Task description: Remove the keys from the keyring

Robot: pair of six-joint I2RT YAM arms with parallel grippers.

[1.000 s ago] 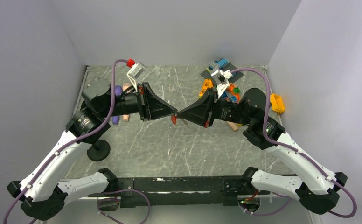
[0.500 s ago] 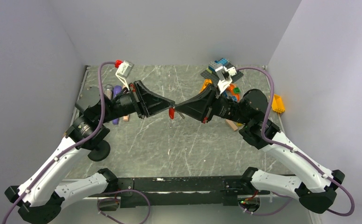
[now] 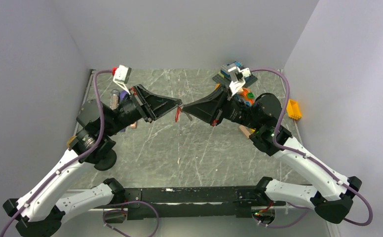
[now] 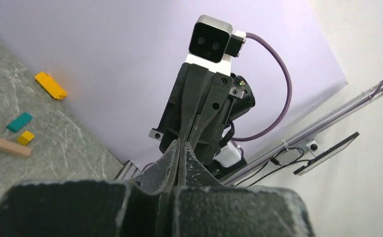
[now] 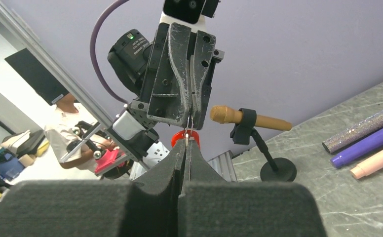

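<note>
Keyring (image 3: 177, 114) is held in the air over the middle of the table (image 3: 194, 153). Its red tag dangles just under the meeting fingertips, long axis steep, ring end up, tag end down. Left gripper (image 3: 178, 104) points right and right gripper (image 3: 184, 109) points left, tip to tip, both arms raised and bent inward, both pairs of jaws pressed tight together on the keyring.

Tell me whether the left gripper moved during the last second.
Yes. In the top view, the left gripper shifted nearer the table's far edge.
</note>
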